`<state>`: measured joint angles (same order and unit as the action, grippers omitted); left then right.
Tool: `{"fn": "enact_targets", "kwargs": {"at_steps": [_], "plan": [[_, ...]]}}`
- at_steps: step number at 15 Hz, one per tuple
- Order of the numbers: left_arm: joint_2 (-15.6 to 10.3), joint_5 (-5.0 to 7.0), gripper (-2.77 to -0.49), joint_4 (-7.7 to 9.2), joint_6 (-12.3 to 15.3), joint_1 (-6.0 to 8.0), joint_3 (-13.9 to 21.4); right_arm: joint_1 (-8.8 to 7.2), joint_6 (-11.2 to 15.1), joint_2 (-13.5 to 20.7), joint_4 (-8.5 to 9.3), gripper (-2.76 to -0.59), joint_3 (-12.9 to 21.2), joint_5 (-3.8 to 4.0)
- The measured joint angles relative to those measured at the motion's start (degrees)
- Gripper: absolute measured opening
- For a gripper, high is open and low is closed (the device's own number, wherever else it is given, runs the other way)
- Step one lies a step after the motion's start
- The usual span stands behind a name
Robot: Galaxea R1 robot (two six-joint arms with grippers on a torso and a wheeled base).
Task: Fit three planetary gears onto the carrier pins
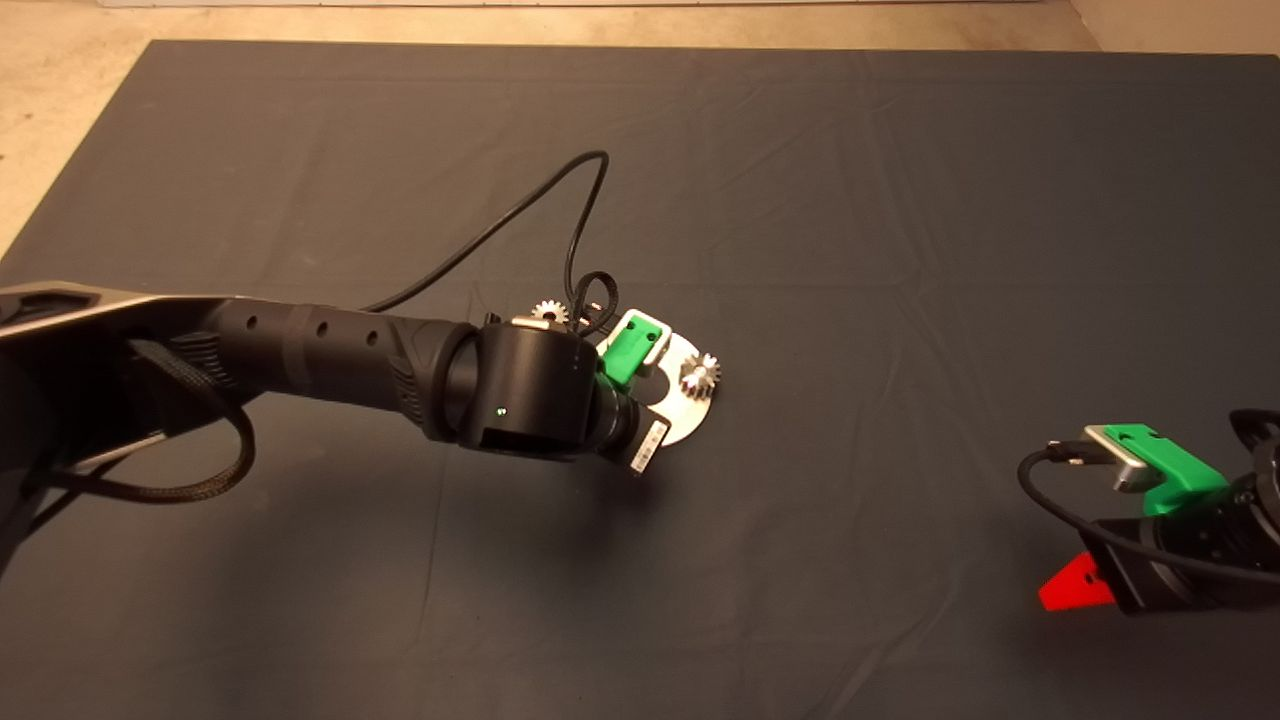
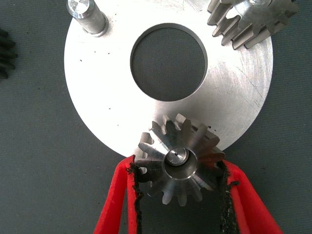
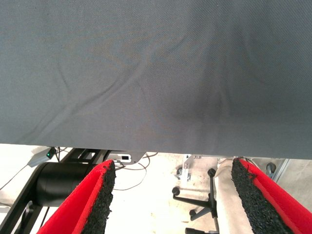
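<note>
The silver carrier disc (image 2: 107, 92) lies on the mat under my left arm; it also shows in the head view (image 1: 690, 415). My left gripper (image 2: 180, 166) is shut on a planetary gear (image 2: 170, 139) at the disc's rim, and a pin tip shows in the gear's centre hole. A second gear (image 2: 253, 19) sits on another pin and shows in the head view (image 1: 700, 375). One carrier pin (image 2: 87, 17) stands bare. A third gear (image 1: 549, 313) lies on the mat beside the arm. My right gripper (image 1: 1075, 585) is parked at the lower right, open and empty (image 3: 174, 178).
A black cable (image 1: 560, 210) loops over the mat behind the left wrist. The mat's edge (image 3: 156, 146) runs across the right wrist view, with chair legs and floor beyond it.
</note>
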<state>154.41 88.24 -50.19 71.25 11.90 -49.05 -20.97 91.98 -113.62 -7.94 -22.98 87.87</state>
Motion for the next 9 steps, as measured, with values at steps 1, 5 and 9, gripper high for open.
{"fn": "enact_targets", "kwargs": {"at_steps": [1,5,9], "plan": [[0.0,0.00,-2.55,0.00,0.0,0.00,0.0,0.00,0.0,0.0,0.00,-1.60,0.0,0.00],[0.0,-0.01,-2.39,-0.02,0.0,0.00,0.0,0.00,0.0,0.0,0.00,-1.60,0.0,0.00],[0.0,-0.50,-2.21,-0.35,0.0,0.02,0.0,0.00,0.0,0.0,0.00,-1.60,0.0,0.00]]}}
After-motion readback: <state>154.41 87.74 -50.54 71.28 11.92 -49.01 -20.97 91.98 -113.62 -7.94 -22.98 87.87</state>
